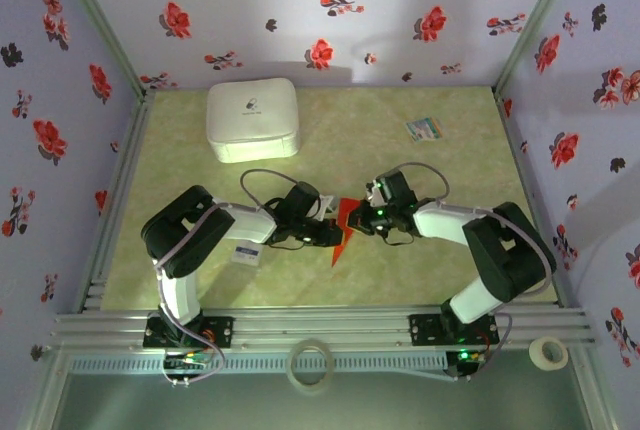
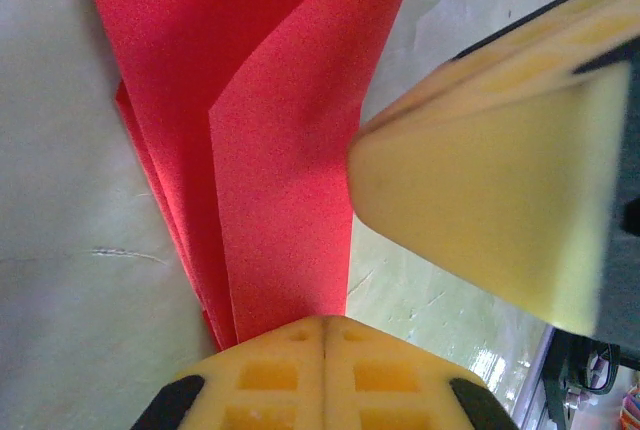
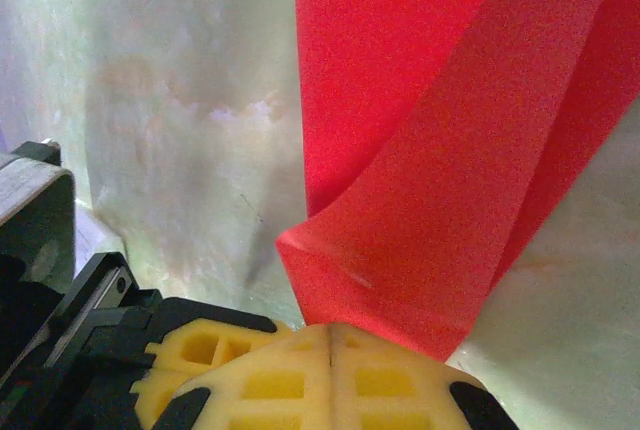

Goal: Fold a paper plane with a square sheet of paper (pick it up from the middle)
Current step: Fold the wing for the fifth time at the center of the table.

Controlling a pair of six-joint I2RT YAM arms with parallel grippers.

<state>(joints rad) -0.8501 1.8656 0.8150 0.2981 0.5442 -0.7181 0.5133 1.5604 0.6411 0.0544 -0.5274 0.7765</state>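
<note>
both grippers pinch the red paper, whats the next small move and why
Probably lower the red paper to the table and press its crease flat: left gripper and right gripper are both shut on it, and its flaps stand apart.

Bright red paper plane (image 1: 344,225), folded in layers, mid-table, narrow tip toward near edge.

Three walls close in the space: the back wall (image 1: 330,10), the left wall (image 1: 40,100) and the right wall (image 1: 600,150), all pale lilac and strewn with red and black flowers. Grey metal posts (image 1: 95,15) stand slanted in the two far corners. The worktop (image 1: 180,160) is a pale green, marbled sheet, edged at the near side by ribbed aluminium rails (image 1: 330,328). The light is soft and even, with a faint sheen on the worktop.
</note>
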